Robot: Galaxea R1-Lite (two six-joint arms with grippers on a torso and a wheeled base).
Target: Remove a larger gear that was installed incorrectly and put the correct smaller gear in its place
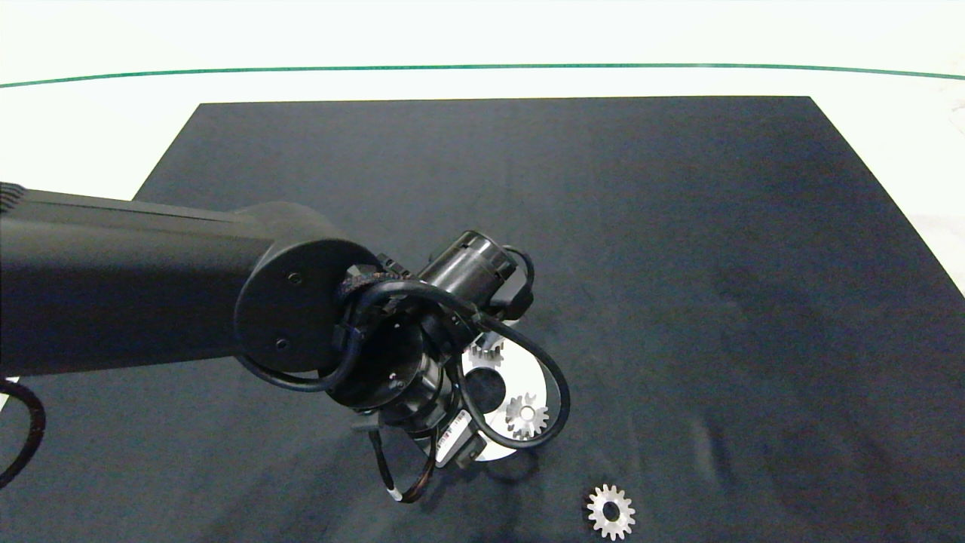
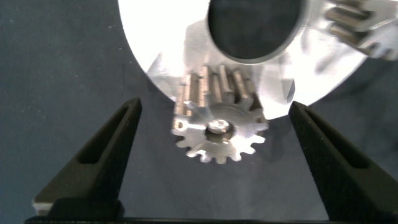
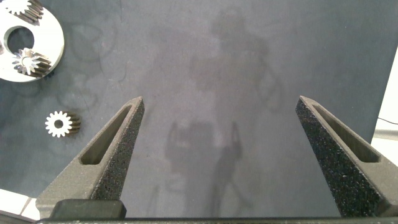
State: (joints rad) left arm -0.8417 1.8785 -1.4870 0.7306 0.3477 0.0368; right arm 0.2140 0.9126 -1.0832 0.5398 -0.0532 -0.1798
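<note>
The larger gear [image 2: 217, 127], chunky silver with tall sides and a small centre hole, stands at the rim of a round silver plate [image 2: 161, 43]. My left gripper [image 2: 214, 102] is open, one finger on each side of this gear and not touching it. In the head view the left arm hides both that gear and the gripper. The smaller gear [image 1: 611, 511], thick with a wide dark hole, lies loose on the mat near the front edge, and also shows as the loose gear [image 3: 60, 124] in the right wrist view. My right gripper [image 3: 219, 98] hangs open over bare mat, away from the plate.
The plate [image 1: 520, 369] has a wide dark centre hole [image 1: 486, 388] and carries two other chunky gears [image 1: 526, 415] [image 1: 482, 353]. A black mat [image 1: 678, 264] covers the white table. Left-arm cables loop over the plate.
</note>
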